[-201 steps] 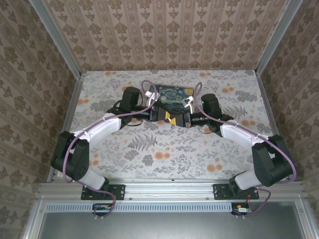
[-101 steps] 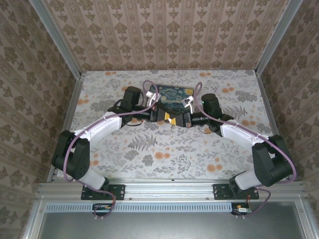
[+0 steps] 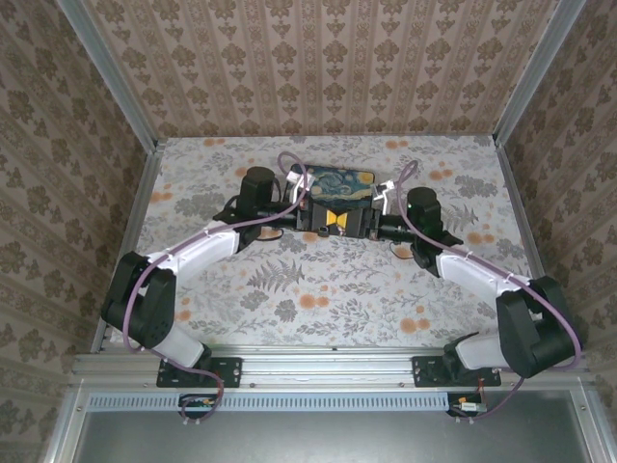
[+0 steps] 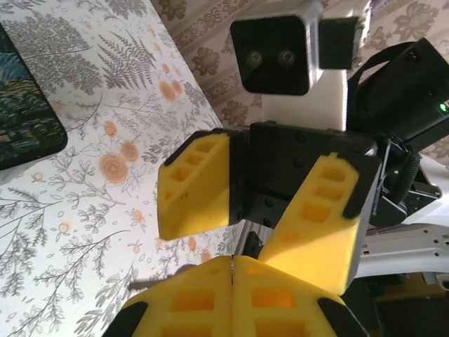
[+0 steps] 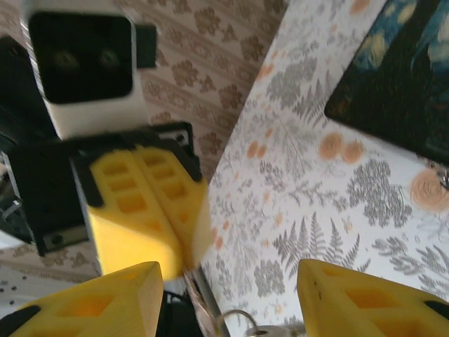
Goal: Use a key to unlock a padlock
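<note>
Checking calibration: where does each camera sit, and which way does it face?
Top external: above and behind the bases, looking down on the table, both arms and the painted box.
Left wrist: faces the open right gripper; own shut fingers below.
Right wrist: faces the shut left gripper; own open fingers below.
Shared: all three show the painted box.

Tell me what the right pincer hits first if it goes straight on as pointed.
The left pincer: its shut yellow fingers face the open right pincer nearly head-on. A small metal ring low in the right wrist view may sit nearer; depth is unclear.
</note>
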You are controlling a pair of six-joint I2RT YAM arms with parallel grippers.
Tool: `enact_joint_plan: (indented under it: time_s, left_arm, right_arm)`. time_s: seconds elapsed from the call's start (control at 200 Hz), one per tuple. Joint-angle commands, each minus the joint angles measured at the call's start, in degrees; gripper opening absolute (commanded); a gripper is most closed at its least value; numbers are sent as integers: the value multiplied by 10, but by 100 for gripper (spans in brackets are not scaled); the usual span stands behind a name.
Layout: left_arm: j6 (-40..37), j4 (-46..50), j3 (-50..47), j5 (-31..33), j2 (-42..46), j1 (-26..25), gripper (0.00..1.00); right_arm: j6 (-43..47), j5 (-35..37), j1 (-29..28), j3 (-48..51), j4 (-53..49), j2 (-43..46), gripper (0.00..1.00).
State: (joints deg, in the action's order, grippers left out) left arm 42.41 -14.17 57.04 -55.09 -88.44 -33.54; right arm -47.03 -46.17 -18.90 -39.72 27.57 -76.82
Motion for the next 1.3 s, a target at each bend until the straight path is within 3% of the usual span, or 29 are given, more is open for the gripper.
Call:
enact_joint_plan:
  time_s: [0.0, 0.175, 1.29]
  left_arm:
    - [36, -61, -14, -4, -5, -3, 0]
    - [71, -114, -28, 9, -2, -3, 0]
    - [161, -252, -62, 31, -18, 7, 0]
  right_arm:
    - [-38, 36, 2, -1, 47, 19, 51]
    - [-70, 30, 3, 17, 97, 18, 41]
    - [-120, 15, -4, 55, 184, 8, 34]
